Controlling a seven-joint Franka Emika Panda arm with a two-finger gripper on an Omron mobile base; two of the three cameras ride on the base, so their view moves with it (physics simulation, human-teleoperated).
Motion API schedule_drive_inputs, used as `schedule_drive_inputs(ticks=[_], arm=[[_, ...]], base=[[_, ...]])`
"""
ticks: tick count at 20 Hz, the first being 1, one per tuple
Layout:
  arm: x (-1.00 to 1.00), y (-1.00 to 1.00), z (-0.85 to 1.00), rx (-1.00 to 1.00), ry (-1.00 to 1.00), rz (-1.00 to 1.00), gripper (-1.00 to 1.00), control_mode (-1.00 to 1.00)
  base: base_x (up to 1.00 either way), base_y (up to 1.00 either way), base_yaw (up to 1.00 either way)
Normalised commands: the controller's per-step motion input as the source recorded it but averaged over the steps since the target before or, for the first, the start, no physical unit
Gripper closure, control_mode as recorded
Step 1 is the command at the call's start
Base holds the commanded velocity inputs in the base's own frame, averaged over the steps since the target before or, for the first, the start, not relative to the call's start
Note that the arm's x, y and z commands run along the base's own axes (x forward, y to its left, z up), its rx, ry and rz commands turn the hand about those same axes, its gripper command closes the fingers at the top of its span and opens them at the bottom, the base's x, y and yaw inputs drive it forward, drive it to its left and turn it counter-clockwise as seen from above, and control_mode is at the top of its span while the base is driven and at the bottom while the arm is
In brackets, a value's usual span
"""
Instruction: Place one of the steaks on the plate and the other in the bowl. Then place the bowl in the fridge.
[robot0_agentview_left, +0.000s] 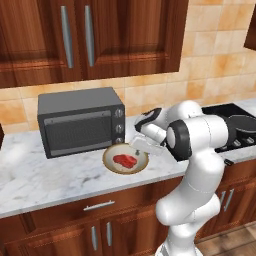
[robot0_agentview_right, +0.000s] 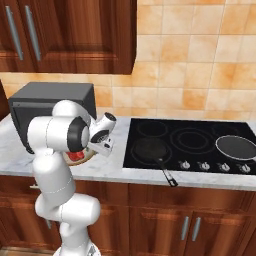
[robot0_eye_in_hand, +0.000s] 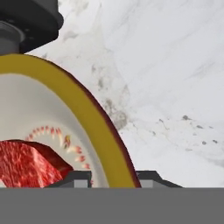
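Steak (robot0_agentview_left: 124, 160) is what you see first in the left base view: a red slab lying in the bowl (robot0_agentview_left: 111, 165), which sits on the white marble counter (robot0_agentview_left: 45, 180) just in front of the grey toaster oven (robot0_agentview_left: 80, 128). That view lets you look right down into the bowl, with its cream inside and tan rim. The gripper (robot0_agentview_left: 138, 149) is at the bowl's right edge, low over the rim. To the right you see part of the black stove (robot0_agentview_left: 235, 127).

In the right base view, your robot's white arm hides most of the bowl. You only catch a bit of red steak (robot0_agentview_right: 76, 157) and a bit of rim (robot0_agentview_right: 88, 153) under the hand (robot0_agentview_right: 102, 142). This view shows you the whole stove, with a dark frying pan (robot0_agentview_right: 150, 150) on the left burner and another pan (robot0_agentview_right: 236, 147) far right.

The hand view is very close. You see the bowl's rim (robot0_eye_in_hand: 94, 122) curving down the middle, the cream inside on the left with the steak (robot0_eye_in_hand: 26, 164) in it, and the counter (robot0_eye_in_hand: 170, 78) on the right. One finger tip (robot0_eye_in_hand: 74, 179) is inside the rim, and the other (robot0_eye_in_hand: 146, 178) is outside. The rim runs between them, so the fingers look pinched on the bowl's edge, with the steak just beside the inner one.
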Motion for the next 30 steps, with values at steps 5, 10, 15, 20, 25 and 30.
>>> schedule_drive_inputs(ticks=[5,10,15,20,25,30], arm=[[-0.30,-0.07,0.15,0.04,0.00,0.00,1.00,-1.00],[-0.71,-0.39,0.73,0.27,0.00,0.00,1.00,-1.00],[-0.40,-0.26,0.80,0.28,0.06,-0.03,1.00,-1.00],[-0.23,-0.46,0.73,0.37,0.25,-0.27,1.00,-1.00],[-0.66,-0.30,0.38,0.07,0.03,-0.16,1.00,-1.00],[-0.73,-0.34,0.30,-0.12,-0.03,-0.12,1.00,-1.00]], base=[[0.00,0.00,0.00],[0.00,0.00,0.00],[0.00,0.00,0.00],[0.00,0.00,0.00],[0.00,0.00,0.00],[0.00,0.00,0.00]])
